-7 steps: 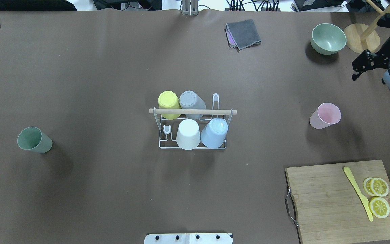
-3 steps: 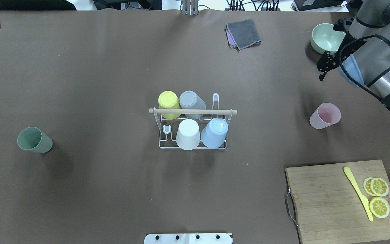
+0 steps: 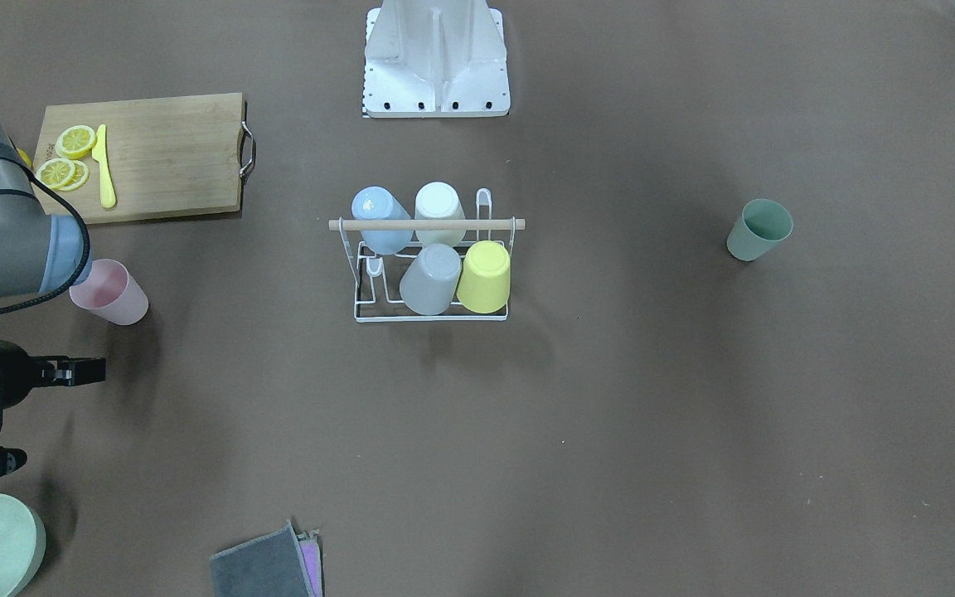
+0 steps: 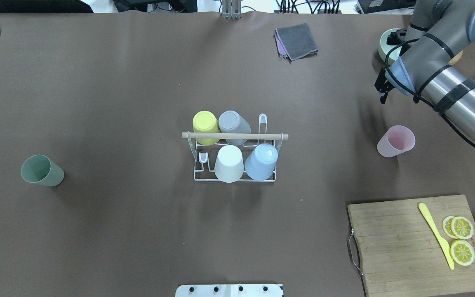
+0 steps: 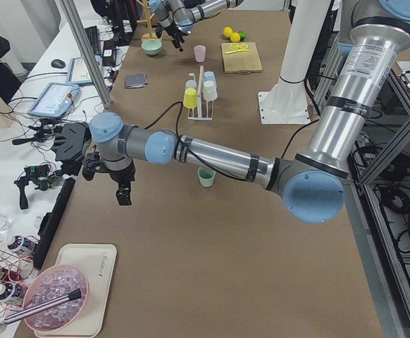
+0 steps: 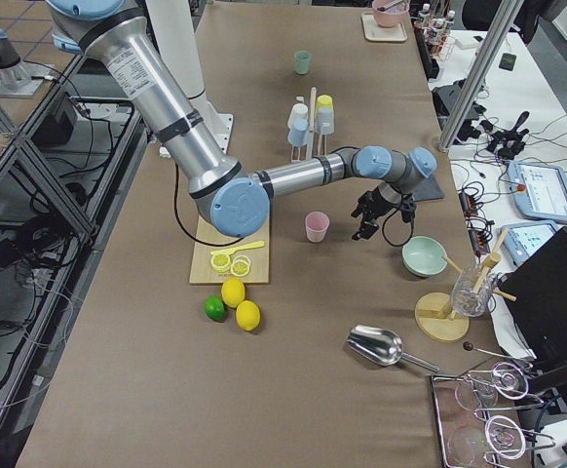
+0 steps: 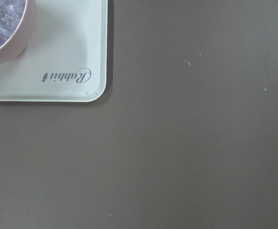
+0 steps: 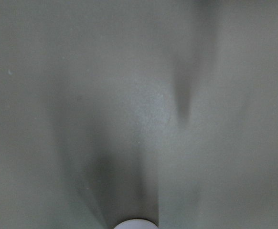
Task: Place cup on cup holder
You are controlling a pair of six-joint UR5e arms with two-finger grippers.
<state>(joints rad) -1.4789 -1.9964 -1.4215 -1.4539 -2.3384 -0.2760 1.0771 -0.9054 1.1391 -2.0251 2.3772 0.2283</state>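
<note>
Cup holder (image 4: 262, 135), one, table centre: white wire, wooden dowel across the top.
Six pegs, four of them taken by upturned cups:
- far row: yellow cup (image 4: 205, 127), grey cup (image 4: 233, 125)
- near row: white cup (image 4: 229, 163), light blue cup (image 4: 261, 161)

Two pegs bare: one at the far right corner (image 4: 263, 120), one at the near left corner (image 4: 203, 158).

Loose cups, two, both upright on the table. Pink cup (image 4: 396, 141) on the robot's right, green cup (image 4: 41, 170) on its left. Each is well apart from the holder.

Right gripper (image 6: 365, 230) hangs over the table between the pink cup and one pale green bowl (image 6: 424, 255). Fingers point down. The arm hides much of it from above, but they are parted.

Left gripper (image 5: 123, 197) shows only in the left-end view, high over the table near one white tray (image 7: 81, 57). Its grip cannot be told. The tray holds one pink bowl (image 7: 19, 40) of clear cubes.

Cutting board (image 4: 406, 247), one: one yellow knife (image 4: 435, 235), three lemon slices (image 4: 462, 252).
Beside it: two whole lemons (image 6: 233, 291), one lime (image 6: 215, 308).
One folded grey cloth (image 4: 297, 40) at the far edge, a purple one under it.
</note>
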